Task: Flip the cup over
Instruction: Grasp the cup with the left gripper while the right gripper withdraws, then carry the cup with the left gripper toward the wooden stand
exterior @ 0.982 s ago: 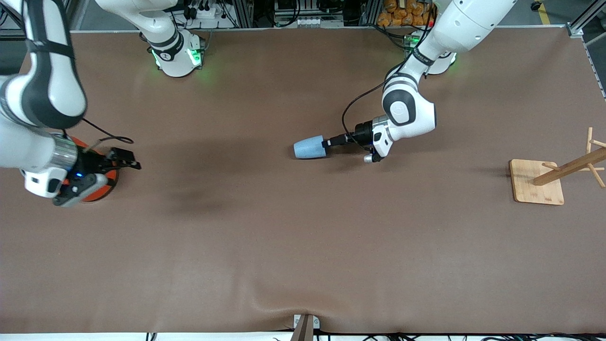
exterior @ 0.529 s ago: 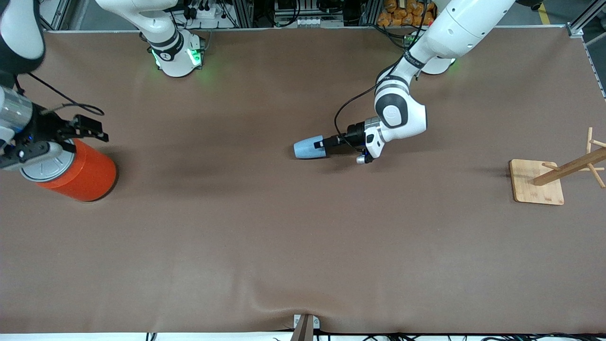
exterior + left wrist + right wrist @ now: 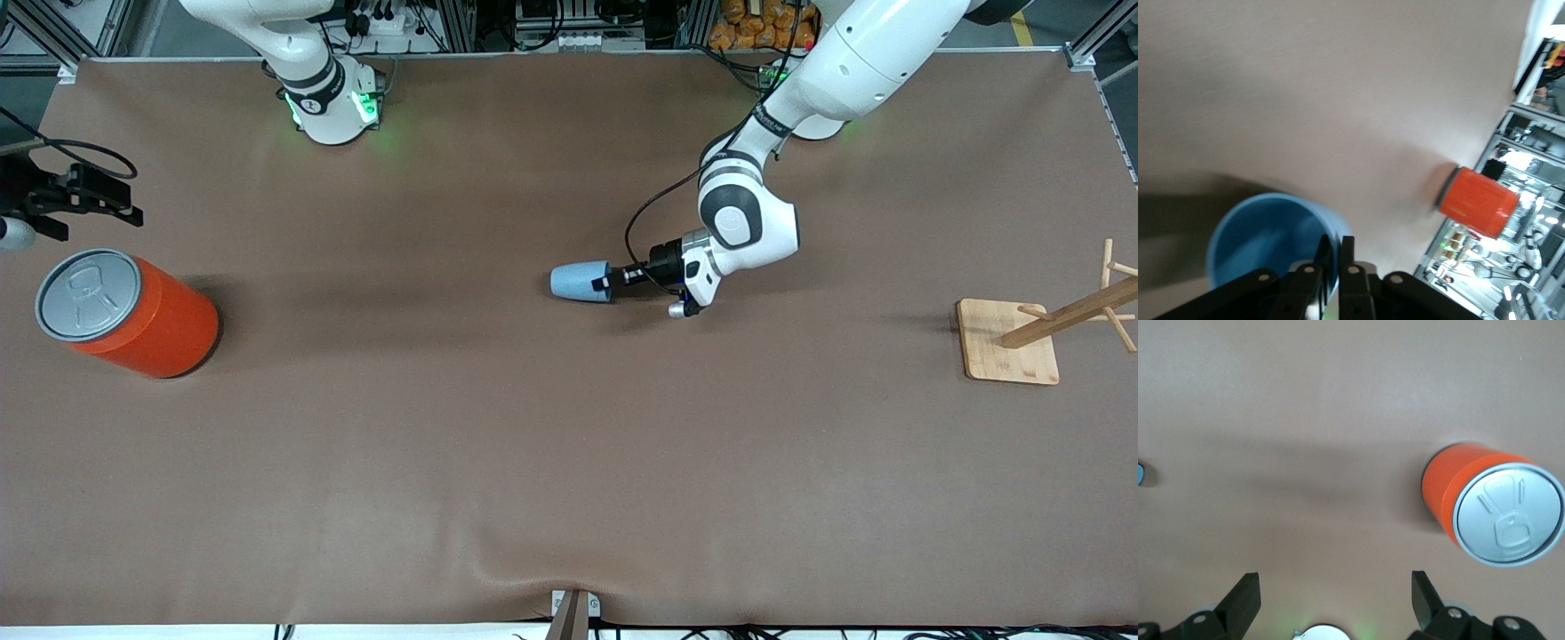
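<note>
Cup (image 3: 581, 282): light blue, lying on its side near the middle of the brown desk (image 3: 551, 444), mouth turned toward the left arm's end. Darker blue interior visible in the left wrist view (image 3: 1268, 243).

Left end effector (image 3: 606, 283): at the cup's mouth, low over the desk, fingers (image 3: 1338, 263) drawn together and clamped on the cup's rim, one inside the mouth and one outside.

Right end effector (image 3: 93, 203): raised at the right arm's end of the desk, just beside the orange can (image 3: 133, 316); fingers (image 3: 1241, 600) spread wide apart, nothing between them. Arm still moving up and away from the can.

Orange can: upright on the desk, grey lid up, well apart from the cup; seen also in the right wrist view (image 3: 1495, 510) and, small, in the left wrist view (image 3: 1478, 202).

Wooden rack (image 3: 1049, 324): square base flat on the desk at the left arm's end, well apart from the cup.
</note>
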